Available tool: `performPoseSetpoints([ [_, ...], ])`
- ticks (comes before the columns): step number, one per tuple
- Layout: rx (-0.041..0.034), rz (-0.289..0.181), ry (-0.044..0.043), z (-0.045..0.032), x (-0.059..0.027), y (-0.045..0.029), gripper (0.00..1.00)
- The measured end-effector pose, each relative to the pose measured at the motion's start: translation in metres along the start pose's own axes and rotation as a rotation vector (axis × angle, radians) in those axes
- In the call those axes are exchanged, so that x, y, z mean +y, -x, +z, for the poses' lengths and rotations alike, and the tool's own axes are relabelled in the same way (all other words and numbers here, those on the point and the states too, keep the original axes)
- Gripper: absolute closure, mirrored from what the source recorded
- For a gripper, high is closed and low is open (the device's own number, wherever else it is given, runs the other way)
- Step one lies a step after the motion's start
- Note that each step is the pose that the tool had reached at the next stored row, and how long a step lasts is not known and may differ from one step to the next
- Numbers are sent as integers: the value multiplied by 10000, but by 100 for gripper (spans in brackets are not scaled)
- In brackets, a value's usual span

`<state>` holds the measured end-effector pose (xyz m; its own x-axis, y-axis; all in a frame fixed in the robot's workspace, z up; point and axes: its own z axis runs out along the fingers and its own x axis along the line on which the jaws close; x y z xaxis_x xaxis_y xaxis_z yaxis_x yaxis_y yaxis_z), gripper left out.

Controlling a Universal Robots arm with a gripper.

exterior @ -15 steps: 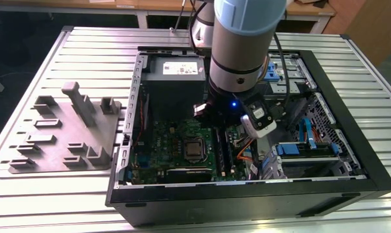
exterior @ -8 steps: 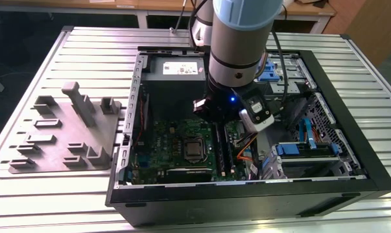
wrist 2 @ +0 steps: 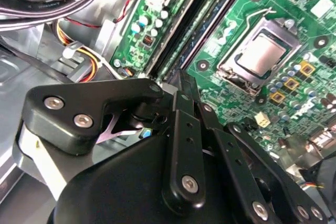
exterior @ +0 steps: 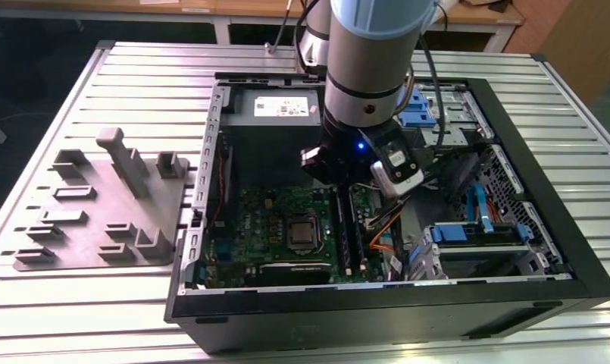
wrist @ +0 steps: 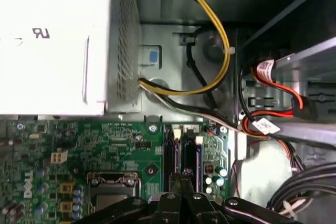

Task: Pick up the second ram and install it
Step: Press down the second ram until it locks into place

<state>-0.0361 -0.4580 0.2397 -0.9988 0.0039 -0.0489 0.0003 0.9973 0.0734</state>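
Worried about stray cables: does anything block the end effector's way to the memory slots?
Nothing visible does. The end effector sits directly over the memory slots on the motherboard; the orange cables lie beside them.

An open black computer case (exterior: 547, 250) is laid on a ribbed metal worktop (exterior: 102, 303). A green motherboard (exterior: 274, 227) with a square silver processor socket (wrist 2: 260, 56) is seen inside. A grey plastic holder tray (exterior: 102, 220) is placed beside the case, at the exterior view's left.
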Motion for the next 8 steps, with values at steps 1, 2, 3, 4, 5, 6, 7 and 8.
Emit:
performPoseSetpoints([
  [1, 0, -1, 1, 18, 8, -1, 90],
  [2, 0, 0, -1, 35, 18, -2, 90],
  [3, 1, -1, -3, 45, 31, -2, 90],
  [4, 1, 0, -1, 54, 49, -2, 90],
  [5, 0, 0, -1, 61, 65, -3, 90],
  [6, 0, 0, 0, 68, 77, -3, 90],
  [7, 0, 0, 0, 80, 85, -4, 90],
  [8, -1, 0, 1, 98, 92, -5, 90],
])
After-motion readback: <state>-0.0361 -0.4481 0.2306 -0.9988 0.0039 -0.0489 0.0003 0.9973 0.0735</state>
